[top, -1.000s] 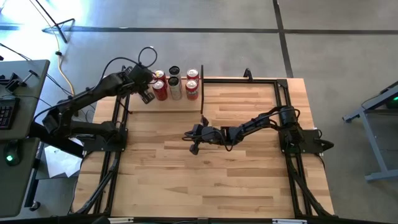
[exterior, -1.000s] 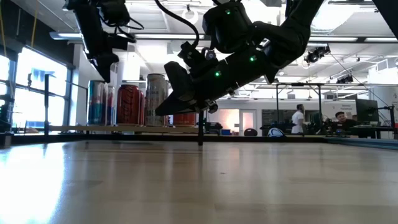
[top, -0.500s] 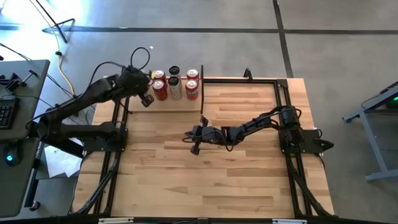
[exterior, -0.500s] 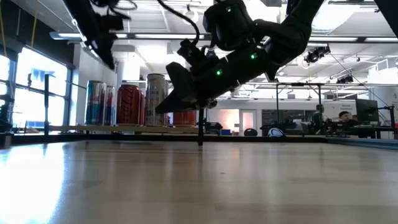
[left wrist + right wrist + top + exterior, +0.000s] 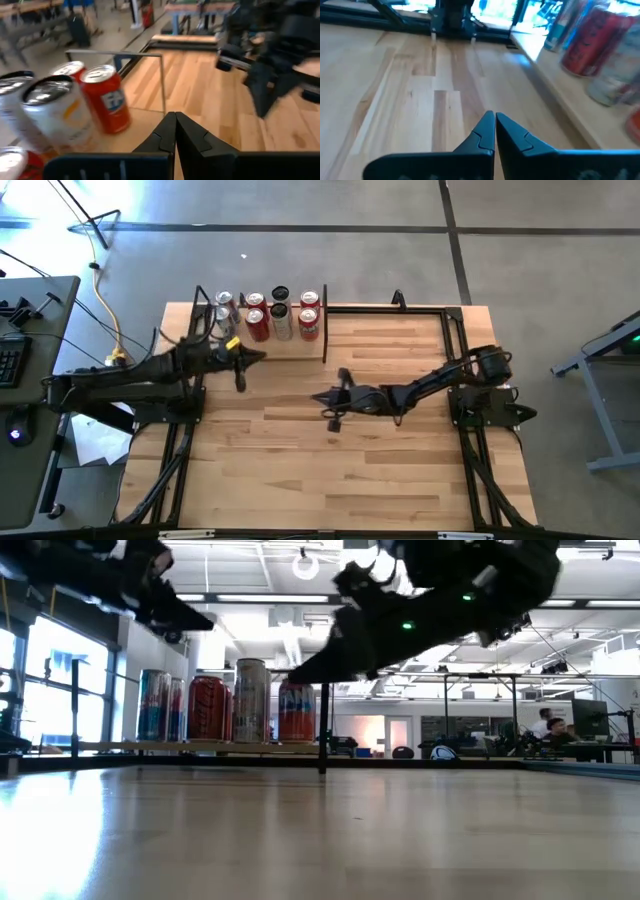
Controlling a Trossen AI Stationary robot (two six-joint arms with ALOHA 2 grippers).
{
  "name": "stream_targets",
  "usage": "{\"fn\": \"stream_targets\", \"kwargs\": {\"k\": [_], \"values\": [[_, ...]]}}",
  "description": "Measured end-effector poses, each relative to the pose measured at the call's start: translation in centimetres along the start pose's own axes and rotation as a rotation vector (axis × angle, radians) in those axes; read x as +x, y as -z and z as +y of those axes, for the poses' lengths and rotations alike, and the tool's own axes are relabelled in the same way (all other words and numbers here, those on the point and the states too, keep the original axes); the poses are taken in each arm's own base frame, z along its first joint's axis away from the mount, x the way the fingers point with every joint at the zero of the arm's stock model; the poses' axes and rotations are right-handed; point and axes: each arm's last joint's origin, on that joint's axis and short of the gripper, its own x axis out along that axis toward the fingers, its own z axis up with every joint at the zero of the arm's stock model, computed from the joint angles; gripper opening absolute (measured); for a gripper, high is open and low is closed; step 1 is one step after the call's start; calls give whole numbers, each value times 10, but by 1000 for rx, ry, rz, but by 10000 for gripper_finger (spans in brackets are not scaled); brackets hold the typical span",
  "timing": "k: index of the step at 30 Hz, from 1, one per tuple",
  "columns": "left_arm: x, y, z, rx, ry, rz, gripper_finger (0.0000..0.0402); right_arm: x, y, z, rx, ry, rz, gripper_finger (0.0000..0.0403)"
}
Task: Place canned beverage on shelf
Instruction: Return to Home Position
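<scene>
**benchbot_dan:** Cans (image 5: 258,327) all look lined up on the shelf (image 5: 288,351), over on the left arm's side of the desk (image 5: 400,470). So I reckon it's only the trip home to do?

**kira_w:** Looks that way. Left gripper (image 5: 175,120) sits just off the shelf's front edge, fingers pressed together, nothing in them. Right gripper (image 5: 495,120) hangs low over mid-desk, also pinched closed and empty.

**benchbot_dan:** Any tips for the retreat?

**kira_w:** I'd pull the left arm straight away from the shelf first, then fold it. That way nothing swings into the black upright (image 5: 162,85) or clips the red can (image 5: 106,100) beside it. Right arm's well apart from everything, so just keep it off the boards.
</scene>
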Motion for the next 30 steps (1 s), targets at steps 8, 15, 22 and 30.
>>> {"fn": "stream_targets", "kwargs": {"k": [8,15,22,30], "values": [[-1,60,-19,18,84,-93,0,-61,17,-15,-20,43,-90,0],[-10,80,-26,58,132,-133,0,-124,31,-33,1,52,-136,0],[-22,84,-28,69,160,-208,0,-179,58,-53,32,60,-225,0],[-34,87,-27,75,163,-239,0,-209,77,-65,8,75,-266,0]]}}
